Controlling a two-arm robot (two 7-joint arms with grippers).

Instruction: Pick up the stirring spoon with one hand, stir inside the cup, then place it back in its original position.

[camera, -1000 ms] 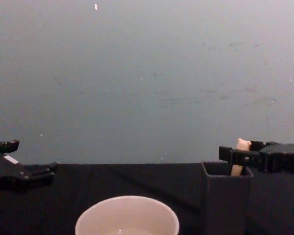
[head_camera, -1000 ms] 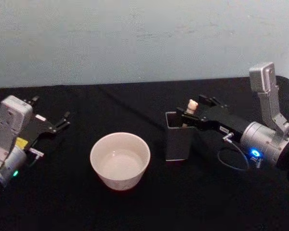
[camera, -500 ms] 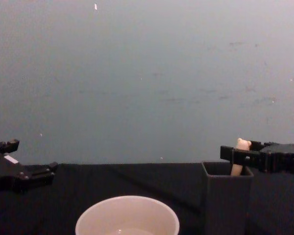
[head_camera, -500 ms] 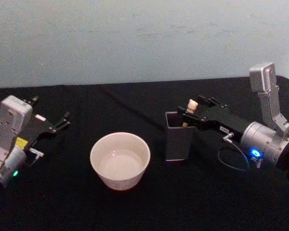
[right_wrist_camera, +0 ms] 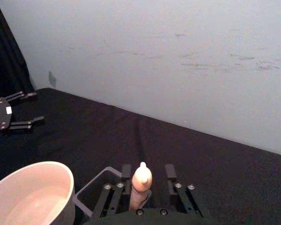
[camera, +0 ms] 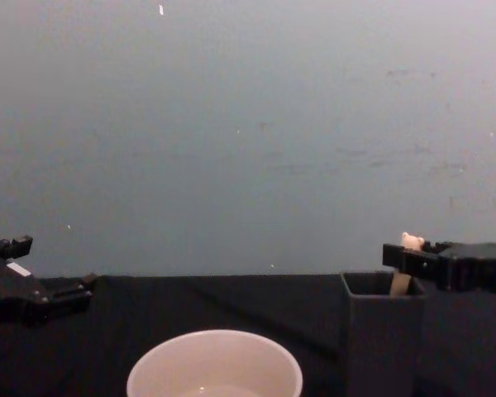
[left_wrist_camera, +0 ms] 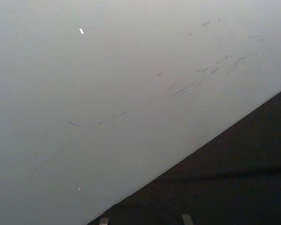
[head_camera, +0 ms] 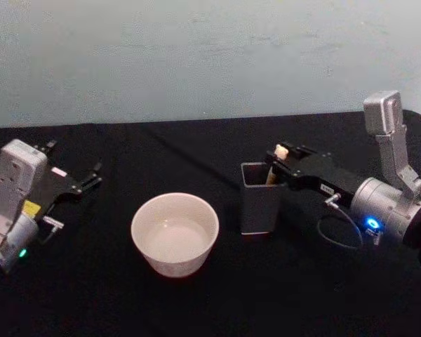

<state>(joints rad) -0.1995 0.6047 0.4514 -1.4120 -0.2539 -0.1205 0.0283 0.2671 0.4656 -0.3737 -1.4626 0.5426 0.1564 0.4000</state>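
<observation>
The stirring spoon [head_camera: 280,152] stands upright in a dark grey square holder [head_camera: 259,200], its beige bear-head handle [right_wrist_camera: 141,180] sticking out of the top. My right gripper [head_camera: 275,160] reaches in level from the right, at the holder's rim. Its jaws stand open on either side of the handle [camera: 411,242], with a gap on one side in the right wrist view. The cream-white cup [head_camera: 175,232] sits on the table left of the holder, with clear liquid in it. My left gripper [head_camera: 91,177] rests open at the far left.
A black cloth [head_camera: 217,302] covers the table, and a pale wall rises behind its far edge. The holder stands about a hand's width right of the cup [right_wrist_camera: 30,194]. A thin cable [head_camera: 337,235] loops under the right wrist.
The right gripper has begun to close around the handle, and the bear head now sits closer in between its fingers. The left arm and the cup have not moved.
</observation>
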